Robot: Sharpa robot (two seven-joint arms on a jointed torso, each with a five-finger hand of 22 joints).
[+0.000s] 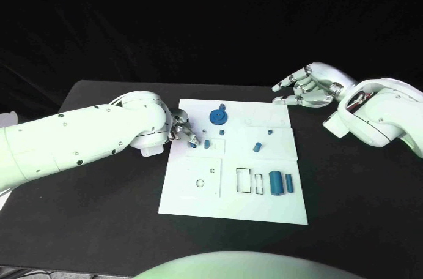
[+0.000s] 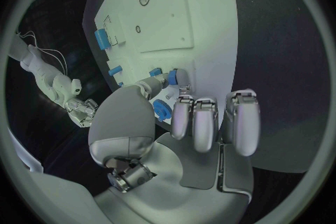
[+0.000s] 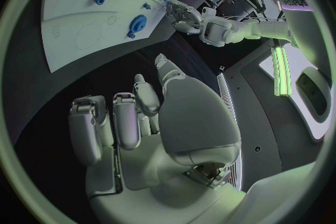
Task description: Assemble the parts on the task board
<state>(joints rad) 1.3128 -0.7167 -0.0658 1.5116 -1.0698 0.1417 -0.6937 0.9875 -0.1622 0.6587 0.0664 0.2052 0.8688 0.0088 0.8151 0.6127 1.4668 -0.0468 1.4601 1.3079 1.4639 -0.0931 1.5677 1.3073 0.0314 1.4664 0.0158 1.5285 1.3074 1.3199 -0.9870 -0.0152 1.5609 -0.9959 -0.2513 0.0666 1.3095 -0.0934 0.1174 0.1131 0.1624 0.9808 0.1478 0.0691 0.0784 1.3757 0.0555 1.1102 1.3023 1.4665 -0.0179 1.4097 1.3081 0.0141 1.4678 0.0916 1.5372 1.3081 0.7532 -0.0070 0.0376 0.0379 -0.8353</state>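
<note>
Blue part (image 1: 207, 144) half hidden between left hand (image 1: 181, 131) fingertips.

left hand (image 1: 181, 131): fingers pinched together, low | right hand (image 1: 302, 89): raised, fingers loosely curled, empty

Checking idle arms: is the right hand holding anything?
No. The right hand hovers past the task board's far corner, fingers apart and empty.

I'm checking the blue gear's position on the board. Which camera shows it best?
The head view: the blue gear lies unobstructed near the task board's far edge. In the left wrist view it is partly hidden behind the left hand. The right wrist view shows it small and distant.
</note>
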